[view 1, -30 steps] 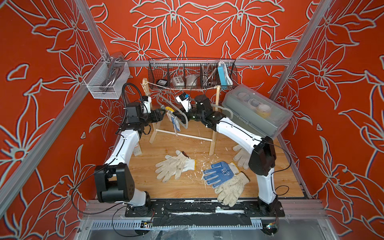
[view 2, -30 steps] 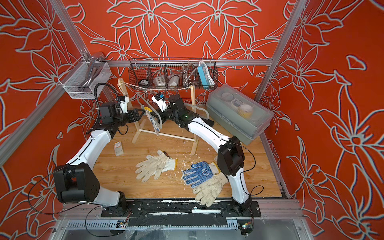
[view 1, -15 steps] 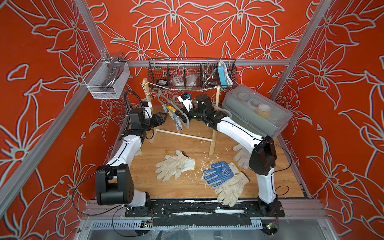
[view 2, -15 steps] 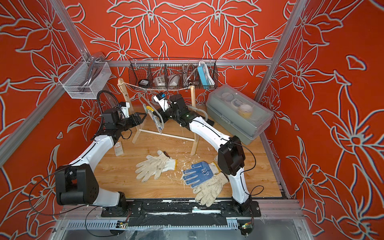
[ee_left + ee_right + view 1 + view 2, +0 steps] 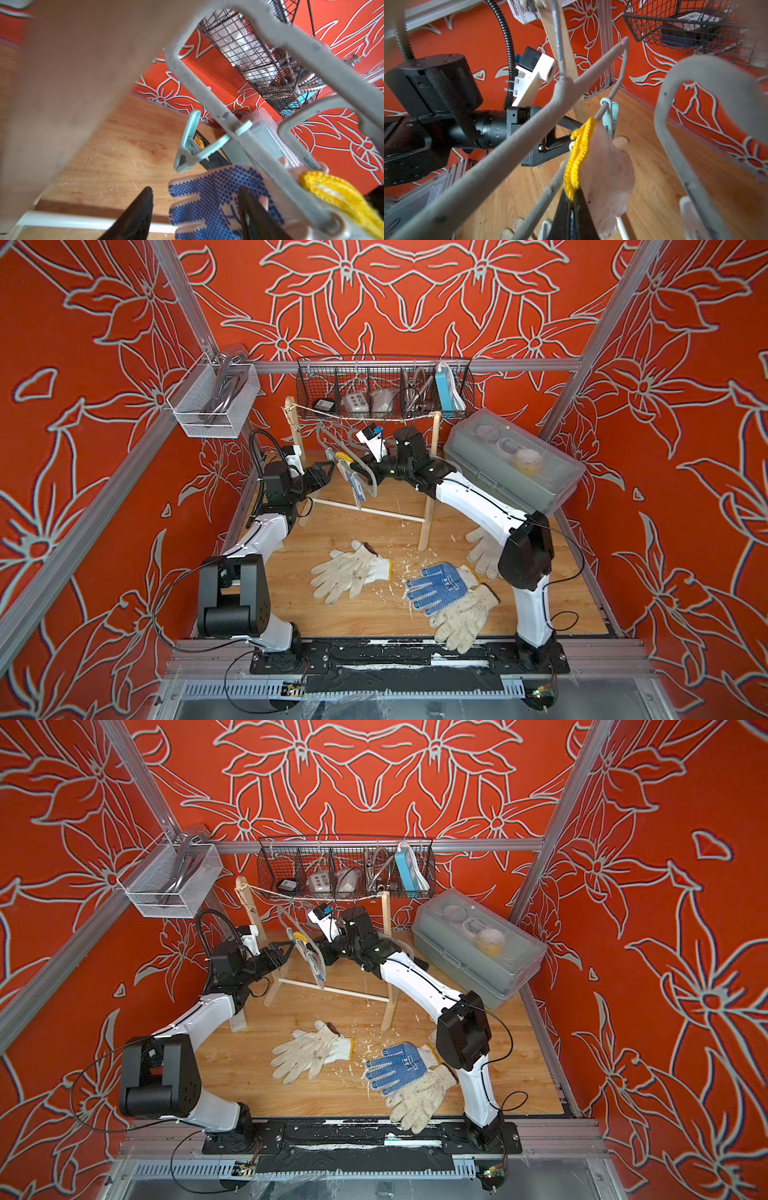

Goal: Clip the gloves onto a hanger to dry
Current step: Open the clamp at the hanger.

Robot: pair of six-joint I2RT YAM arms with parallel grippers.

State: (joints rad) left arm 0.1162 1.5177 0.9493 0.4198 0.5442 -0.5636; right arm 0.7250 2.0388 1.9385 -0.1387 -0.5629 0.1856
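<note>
Arms, left [image 5: 257,535] and right [image 5: 473,502], up at the hanger [image 5: 477,168], right fingers [image 5: 560,220] tight on dotted glove [image 5: 207,199], left fingers [image 5: 135,216] apart.

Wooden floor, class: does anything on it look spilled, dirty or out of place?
Yes. White flecks lie scattered between the plain gloves and the blue-dotted glove, like spilled scraps; the plain gloves carry dark smudges.
</note>
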